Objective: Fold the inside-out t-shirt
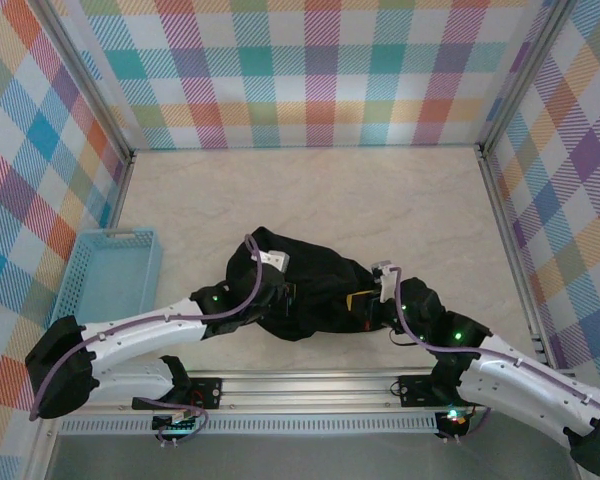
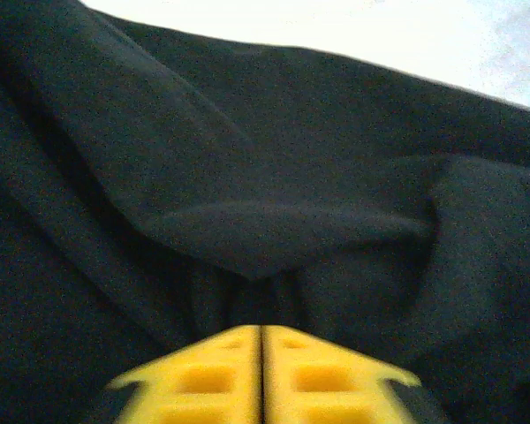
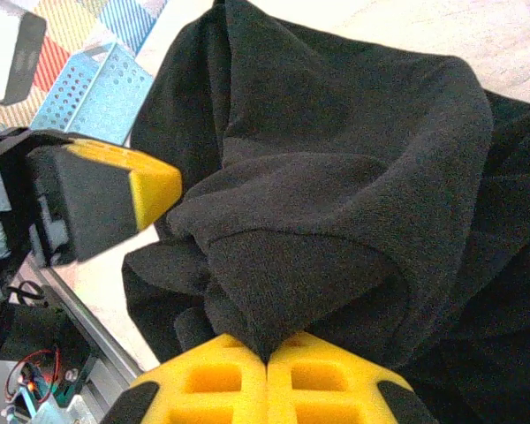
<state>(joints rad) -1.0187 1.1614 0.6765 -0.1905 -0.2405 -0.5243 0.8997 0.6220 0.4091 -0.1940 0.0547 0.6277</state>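
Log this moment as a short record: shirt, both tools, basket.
shirt: black t-shirt, a crumpled heap on the table, not yet folded
left tool: nearly shut, no fabric between its tips, at the heap's left side
right tool: shut, pinching a fold at the heap's right side
basket: light blue, left of the heap, not touching it

White arms (image 1: pixel 130 345); black joints (image 1: pixel 60 362); purple cables (image 1: pixel 140 321); yellow, seemingly pocketed fingers (image 3: pixel 210 382).

No writing, label, brand mark or number is legible on the inside-out t-shirt (image 1: pixel 315 288), nor on the blue basket (image 1: pixel 112 282) lying to its left on the table (image 1: pixel 380 200).
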